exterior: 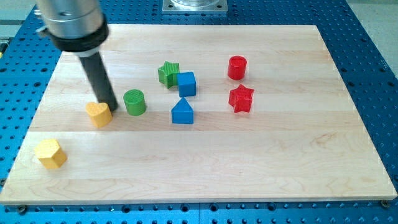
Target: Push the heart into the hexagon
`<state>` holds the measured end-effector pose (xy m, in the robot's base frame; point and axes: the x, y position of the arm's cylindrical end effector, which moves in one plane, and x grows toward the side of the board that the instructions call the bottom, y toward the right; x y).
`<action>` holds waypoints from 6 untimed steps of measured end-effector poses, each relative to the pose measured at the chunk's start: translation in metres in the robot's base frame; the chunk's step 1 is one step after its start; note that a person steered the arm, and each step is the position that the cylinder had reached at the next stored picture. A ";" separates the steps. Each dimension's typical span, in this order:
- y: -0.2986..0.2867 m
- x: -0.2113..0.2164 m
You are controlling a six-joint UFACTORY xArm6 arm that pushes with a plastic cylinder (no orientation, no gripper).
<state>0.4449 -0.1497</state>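
The wooden board [261, 162] fills most of the view, pale and grained, lying on a blue perforated table [373, 68]. No brand, label or writing can be read anywhere. A grey metal plate [194, 5] shows at the far edge, cut off by the frame.

The arm's grey cylinder [71, 22] comes in at the far left, and the dark rod [98, 78] slants down from it. There is no hand to open or close: the rod simply ends in my tip [112, 107], which sits just beside the right edge of the yellow heart [99, 114], touching or nearly so, between it and the green cylinder [134, 102].

The yellow heart lies left of centre, its lobed top face a warm orange-yellow. The yellow hexagon [50, 153] sits well apart from it, nearer and further left, close to the board's near-left corner.

Toward the middle, a green star [168, 73] touches a blue cube [186, 83], with a blue triangle [182, 111] just nearer. On the right stand a red cylinder [237, 67] and a red star [241, 99].
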 end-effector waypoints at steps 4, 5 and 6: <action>-0.062 0.046; -0.068 0.052; -0.067 0.051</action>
